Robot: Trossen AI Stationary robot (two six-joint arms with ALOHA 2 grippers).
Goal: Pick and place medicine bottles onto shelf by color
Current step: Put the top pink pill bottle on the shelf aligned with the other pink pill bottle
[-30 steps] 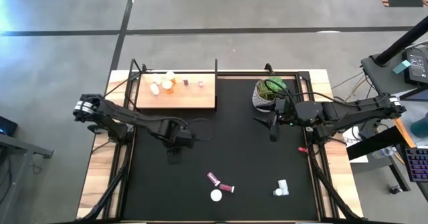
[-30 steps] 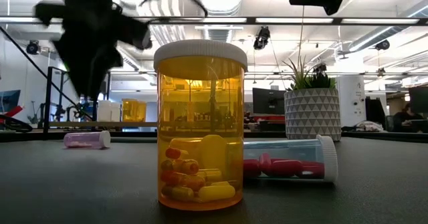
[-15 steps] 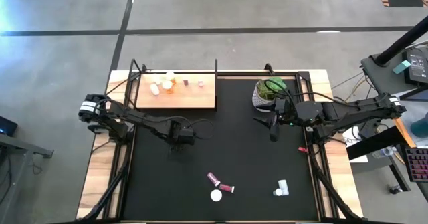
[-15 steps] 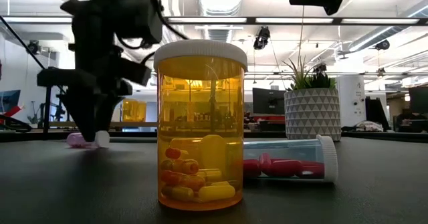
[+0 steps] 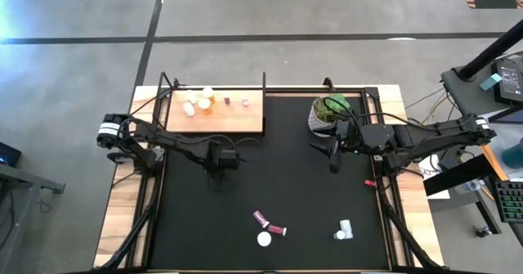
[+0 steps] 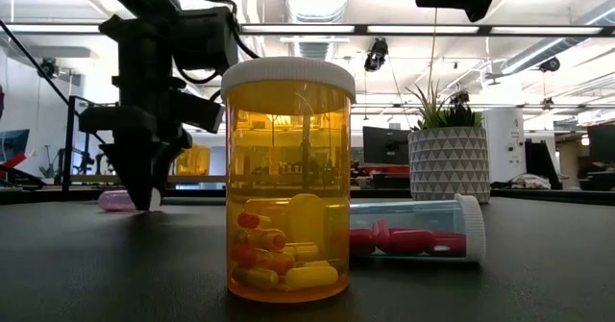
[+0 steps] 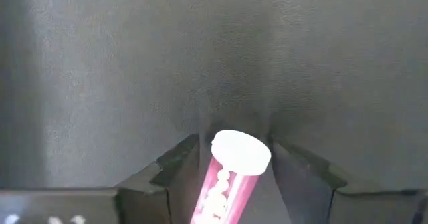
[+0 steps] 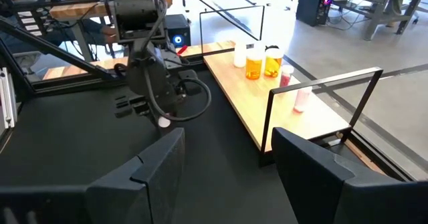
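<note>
The left gripper (image 7: 234,177) is down at the black mat (image 5: 310,200), its jaws part-open on either side of a pink bottle (image 7: 224,184) of pale pills, white cap forward; whether they grip it I cannot tell. The right gripper (image 8: 227,164) hangs open beside the plant pot (image 5: 324,114). Beyond the left gripper, the wooden shelf (image 5: 245,120) carries 5 bottles.

We see that the left gripper (image 5: 215,178) has moved over the counter (image 5: 310,217) away from the near edge and toward the shelf (image 5: 237,117) side, compared with a second ago. In the low view it has also come down: it was above the lying pink bottle (image 7: 227,184), and now its jaws stand on both sides of this bottle, close to the mat. The jaws are a little narrower than before.
</note>
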